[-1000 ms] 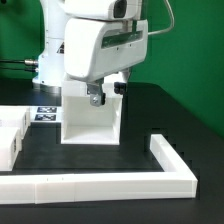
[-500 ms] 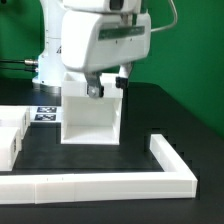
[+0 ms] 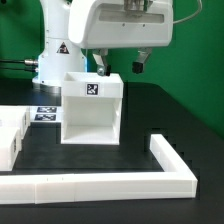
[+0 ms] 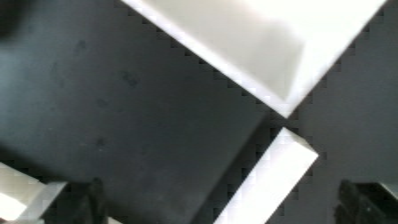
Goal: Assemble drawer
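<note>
The large white cube casing (image 3: 92, 112) stands upright on the black table with its open side to the front. A black-and-white tag (image 3: 92, 89) shows on its top front strip. My gripper (image 3: 120, 68) hangs just above the casing's top edge, open and empty, touching nothing. In the wrist view the gripper (image 4: 222, 205) is open, with its dark fingertips (image 4: 80, 200) far apart and the casing's white walls (image 4: 267, 40) below. A small white open-top box, the drawer (image 3: 12, 124), sits at the exterior view's left edge, cut off; its knob is not visible.
The marker board (image 3: 42, 112) lies flat behind the drawer, left of the casing. A low white border wall (image 3: 100, 183) runs along the front and turns back at the exterior view's right (image 3: 168, 155). The arm's white base (image 3: 55, 60) stands behind the casing.
My gripper has risen from the casing's top wall to just above it. The tag on the casing is uncovered. The casing has not moved.
</note>
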Robot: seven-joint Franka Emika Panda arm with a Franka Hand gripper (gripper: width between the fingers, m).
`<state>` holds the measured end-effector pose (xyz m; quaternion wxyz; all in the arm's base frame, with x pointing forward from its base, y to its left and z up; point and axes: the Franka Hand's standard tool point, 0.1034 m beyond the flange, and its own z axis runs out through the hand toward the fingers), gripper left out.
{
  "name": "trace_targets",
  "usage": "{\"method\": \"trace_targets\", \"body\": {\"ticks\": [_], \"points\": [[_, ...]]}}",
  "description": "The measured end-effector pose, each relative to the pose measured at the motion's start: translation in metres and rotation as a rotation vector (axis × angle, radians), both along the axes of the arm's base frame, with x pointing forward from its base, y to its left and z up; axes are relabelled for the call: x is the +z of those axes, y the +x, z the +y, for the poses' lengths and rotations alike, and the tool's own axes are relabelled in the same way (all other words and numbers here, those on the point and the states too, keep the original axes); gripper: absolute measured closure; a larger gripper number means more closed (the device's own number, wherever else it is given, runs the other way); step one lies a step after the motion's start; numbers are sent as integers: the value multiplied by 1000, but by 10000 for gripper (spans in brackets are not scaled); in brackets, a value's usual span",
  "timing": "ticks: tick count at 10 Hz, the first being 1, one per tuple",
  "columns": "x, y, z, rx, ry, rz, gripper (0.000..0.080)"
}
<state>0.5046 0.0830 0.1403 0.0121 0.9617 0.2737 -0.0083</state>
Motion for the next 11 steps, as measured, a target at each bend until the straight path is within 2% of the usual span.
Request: {"method": "trace_targets", "body": {"ticks": [3,6,9,11], "points": [[0,-1,0,-7,-1,1,150],[-2,-34,0,-252,-24,17,150],[-11,-49,7,-363,-33,38,150],[-22,-58,6,-417,-6,47,150]]}}
